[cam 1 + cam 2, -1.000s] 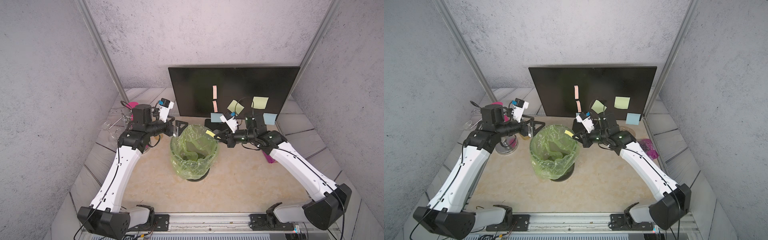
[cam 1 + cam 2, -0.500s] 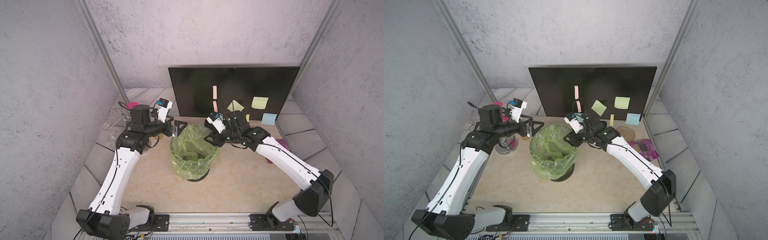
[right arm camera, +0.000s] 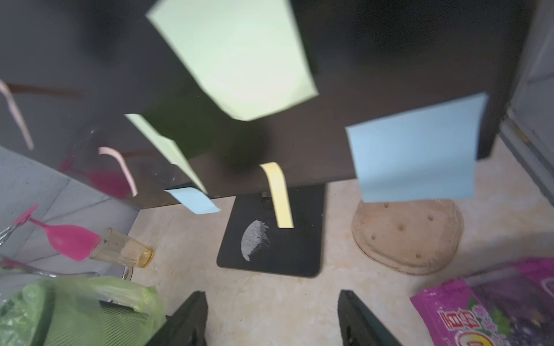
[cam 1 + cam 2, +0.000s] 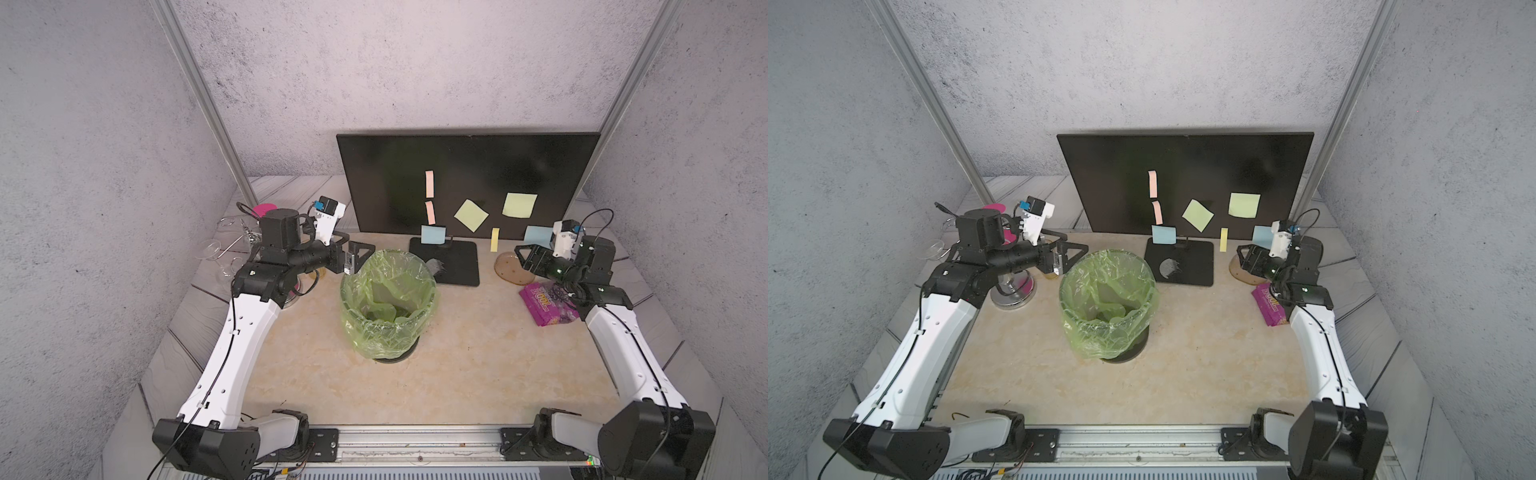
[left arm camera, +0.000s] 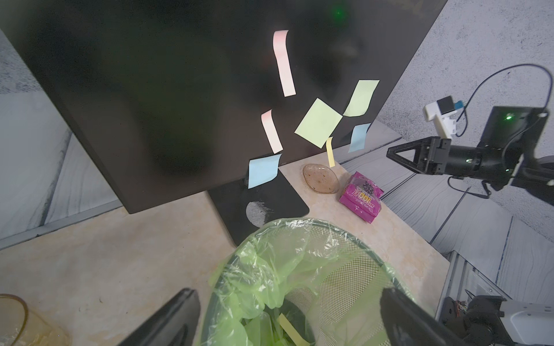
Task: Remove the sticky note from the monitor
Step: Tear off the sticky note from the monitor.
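Note:
The monitor [image 4: 469,166] stands at the back, with several sticky notes on its lower half: pink strips [image 4: 429,183], green squares [image 4: 471,215], blue squares [image 4: 433,234] and a yellow strip [image 4: 494,240]. My right gripper [image 4: 524,255] hovers at the right, below the right-hand blue note [image 3: 416,152], open and empty [image 3: 272,317]. My left gripper [image 4: 358,257] is open over the left rim of the bin [image 4: 388,307], nothing between its fingers [image 5: 287,314]. A yellow strip [image 5: 289,328] lies inside the bin.
A purple snack packet [image 4: 546,303] and a brown dish [image 4: 509,268] lie under my right arm. Glasses, a pink wine glass [image 3: 69,238] and a clear tumbler [image 3: 123,248] crowd the left back corner. The monitor's base plate [image 4: 451,259] sits behind the bin.
My right gripper carried a yellow strip over the bin, opened, and swung back to the right without it. The left arm has hardly moved.

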`<state>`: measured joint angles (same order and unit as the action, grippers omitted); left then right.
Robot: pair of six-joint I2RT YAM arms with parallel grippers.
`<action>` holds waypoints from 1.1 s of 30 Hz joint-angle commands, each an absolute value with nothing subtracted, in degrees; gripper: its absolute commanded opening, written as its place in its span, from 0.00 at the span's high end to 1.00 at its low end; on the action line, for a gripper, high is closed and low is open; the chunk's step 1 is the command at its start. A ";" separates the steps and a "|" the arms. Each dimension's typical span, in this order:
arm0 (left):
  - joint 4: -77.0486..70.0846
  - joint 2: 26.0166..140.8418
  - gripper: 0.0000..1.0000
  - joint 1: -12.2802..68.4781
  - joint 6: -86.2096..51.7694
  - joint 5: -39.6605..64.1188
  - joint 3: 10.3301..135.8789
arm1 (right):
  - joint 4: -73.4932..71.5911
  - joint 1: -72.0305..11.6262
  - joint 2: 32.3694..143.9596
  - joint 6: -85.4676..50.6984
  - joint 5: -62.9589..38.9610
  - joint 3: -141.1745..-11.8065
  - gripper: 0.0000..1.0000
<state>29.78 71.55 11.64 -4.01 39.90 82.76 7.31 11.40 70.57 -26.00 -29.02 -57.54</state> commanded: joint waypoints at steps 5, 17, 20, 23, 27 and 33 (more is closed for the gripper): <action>30.41 70.43 0.00 11.34 -2.81 41.22 82.33 | -28.59 20.19 82.26 -49.87 -40.73 -48.44 0.23; 30.38 70.53 0.00 11.34 -2.55 41.31 81.97 | -38.08 20.94 94.73 -53.11 -45.58 -54.87 0.20; 30.34 70.75 0.00 11.34 -2.64 41.46 82.01 | -41.55 21.00 97.18 -55.34 -46.27 -55.79 0.20; 30.43 70.84 0.00 11.34 -2.72 41.48 82.06 | -44.18 20.93 99.47 -57.26 -47.27 -56.80 0.20; 30.54 70.75 0.00 11.34 -2.77 41.40 82.03 | -46.44 20.89 101.47 -58.77 -48.35 -57.74 0.20; 30.59 70.75 0.00 11.34 -3.05 41.40 81.89 | -46.11 20.85 101.84 -58.15 -48.76 -57.83 0.20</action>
